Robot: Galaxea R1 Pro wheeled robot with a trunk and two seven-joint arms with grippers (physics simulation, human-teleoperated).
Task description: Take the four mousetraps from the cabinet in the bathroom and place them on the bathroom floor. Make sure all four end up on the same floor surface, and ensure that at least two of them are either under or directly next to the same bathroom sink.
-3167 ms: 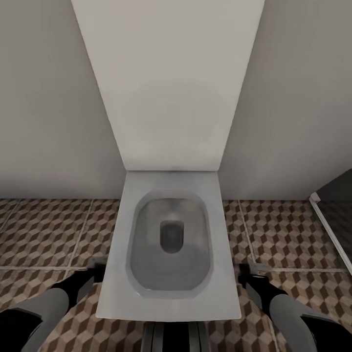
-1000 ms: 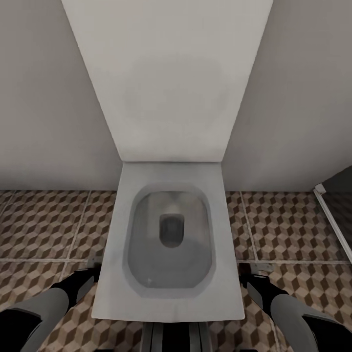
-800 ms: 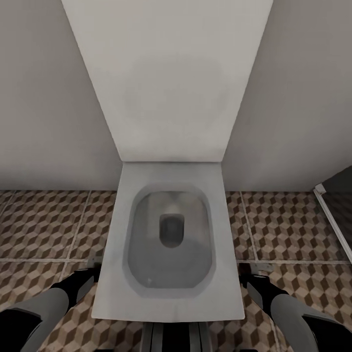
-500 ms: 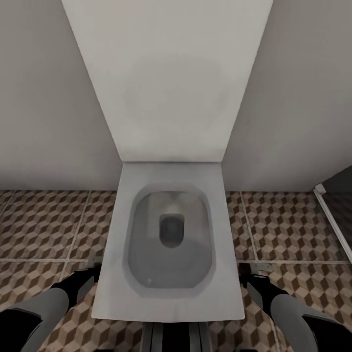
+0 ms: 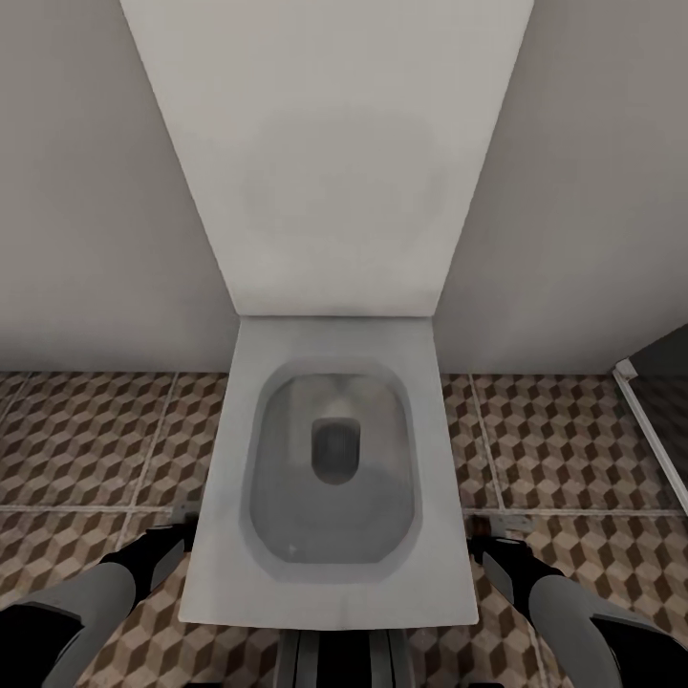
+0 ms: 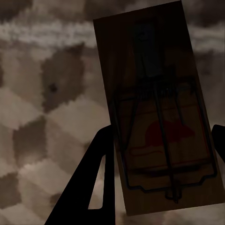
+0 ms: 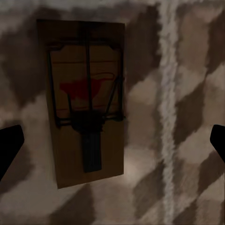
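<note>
Left claw (image 6: 159, 136) grips a mousetrap (image 6: 157, 110) between its fingers above the tiled floor (image 6: 42, 122). Right claw (image 7: 112, 140) gapes wide, second mousetrap (image 7: 84, 101) tilted in mid-air between its fingers. Likely placing step; next, release left.

In our left wrist view we see one mousetrap (image 6: 161, 117), a flat dark-brown wooden rectangle with a wire spring bar and a red mouse mark, held between our left gripper's (image 6: 161, 136) dark fingers (image 6: 93, 173) above the bathroom floor (image 6: 42, 117). Our right wrist view shows a second mousetrap (image 7: 84, 101) of the same make tilted in mid-air above the cube-patterned tiles, just beside a pale grout line and apart from the widely spread fingertips (image 7: 9, 143). From our head view, the floor's (image 5: 564, 440) brown, beige and cream tiles run along the wall.
</note>
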